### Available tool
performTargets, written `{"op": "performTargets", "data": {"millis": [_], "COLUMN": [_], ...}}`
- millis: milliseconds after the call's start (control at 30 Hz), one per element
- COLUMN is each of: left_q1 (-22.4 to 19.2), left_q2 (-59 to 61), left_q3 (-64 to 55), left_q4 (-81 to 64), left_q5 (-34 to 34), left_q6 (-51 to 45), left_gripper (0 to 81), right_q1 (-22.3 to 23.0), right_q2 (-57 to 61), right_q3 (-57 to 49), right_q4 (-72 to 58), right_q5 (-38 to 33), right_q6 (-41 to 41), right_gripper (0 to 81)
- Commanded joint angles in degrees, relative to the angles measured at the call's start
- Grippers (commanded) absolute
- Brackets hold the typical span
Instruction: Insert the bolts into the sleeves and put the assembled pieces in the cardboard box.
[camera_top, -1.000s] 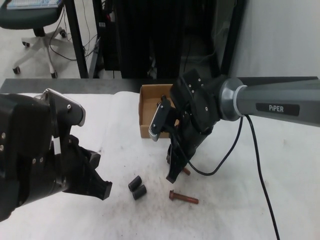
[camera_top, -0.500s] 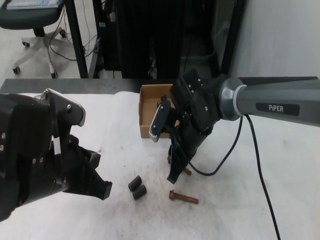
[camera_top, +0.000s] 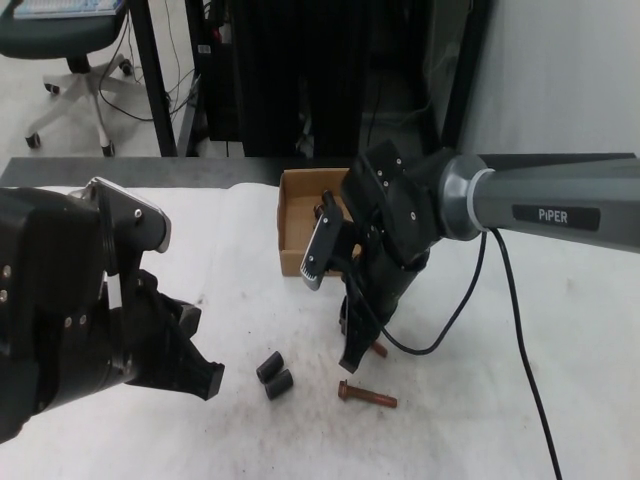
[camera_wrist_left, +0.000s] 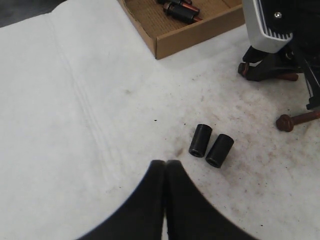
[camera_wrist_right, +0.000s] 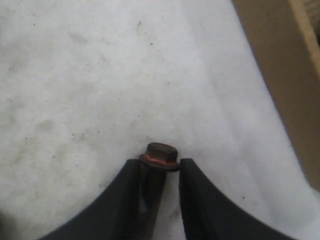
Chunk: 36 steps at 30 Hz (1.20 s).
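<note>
Two black sleeves (camera_top: 273, 375) (camera_wrist_left: 210, 145) lie side by side on the white bench cover. My left gripper (camera_wrist_left: 165, 167) hovers just short of them, shut and empty, and it appears at the end of the big black arm (camera_top: 200, 375). One copper bolt (camera_top: 367, 396) (camera_wrist_left: 300, 119) lies loose near the sleeves. My right gripper (camera_top: 352, 352) (camera_wrist_right: 159, 167) points down at the bench, its fingers open on either side of a second bolt (camera_wrist_right: 160, 154) (camera_wrist_left: 287, 76), whose hex head sticks out past the fingertips. The cardboard box (camera_top: 298, 215) (camera_wrist_left: 190, 32) stands behind it.
Inside the box lie assembled pieces (camera_wrist_left: 180, 7). The box wall (camera_wrist_right: 280, 75) is close beside my right gripper. A black cable (camera_top: 470, 290) hangs from the right arm. Bare white cover stretches to the left of the sleeves.
The right gripper has shifted slightly down and to the right over its bolt. The left arm, the sleeves and the loose bolt have not moved.
</note>
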Motion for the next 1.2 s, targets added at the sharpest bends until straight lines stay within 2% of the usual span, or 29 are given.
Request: {"op": "performTargets", "data": {"millis": [0, 133, 167, 233, 267, 300, 500, 633, 700, 800, 967, 1100, 1167], "left_q1": [-0.08, -0.08, -0.08, -0.08, -0.08, -0.08, -0.08, -0.08, -0.08, -0.08, -0.08, -0.2, -0.2], "left_q2": [-0.43, -0.43, -0.43, -0.43, -0.43, -0.43, -0.43, -0.43, -0.43, -0.02, 4.48, 12.29, 17.64], "left_q3": [0.02, 0.02, 0.02, 0.02, 0.02, 0.02, 0.02, 0.02, 0.02, -0.09, -4.21, -12.61, -17.5], "left_q4": [-0.7, -0.7, -0.7, -0.7, -0.7, -0.7, -0.68, -0.68, -0.68, -0.68, 1.1, 7.08, 11.38], "left_q5": [-0.19, -0.19, -0.19, -0.19, -0.19, -0.19, 0.78, 13.44, 19.75, 23.42, 23.11, 17.65, 17.1], "left_q6": [-0.22, -0.22, -0.22, -0.22, -0.22, -0.22, -0.22, 0.0, -0.63, -3.12, -3.44, -0.9, 0.97], "left_gripper": [0.3, 0.3, 0.3, 0.3, 0.3, 0.3, 0.3, 0.3, 0.3, 0.3, 0.3, 0.3, 0.3], "right_q1": [-0.3, -0.3, -0.3, -0.3, -0.3, -0.3, -0.3, -1.02, -2.22, -5.31, -10.21, -13.79, -15.71], "right_q2": [-0.22, -0.22, -0.22, -0.22, -0.22, -0.22, -1.93, -7.57, -11.43, -17.71, -26.68, -34.04, -37.64], "right_q3": [0.1, 0.1, 0.1, 0.1, 0.1, 0.1, -0.27, -0.79, -0.79, -0.68, -0.68, 0.19, 1.75], "right_q4": [2.0, 1.39, 1.39, 1.39, 1.39, 1.39, 1.39, 0.7, 0.52, 0.52, 1.62, 3.75, 3.98], "right_q5": [-0.7, -0.59, -0.59, -0.59, -0.59, -0.59, 0.33, -0.37, -3.83, -11.48, -20.6, -27.19, -31.04], "right_q6": [-0.83, -2.43, -3.48, -4.35, -4.71, -4.65, -4.19, 4.53, 10.16, 19.95, 22.42, 22.42, 22.42], "right_gripper": [25.8, 24.9, 22.0, 11.3, 3.4, 0.5, 0.9, 0.9, 0.9, 0.9, 0.9, 0.9, 0.9]}}
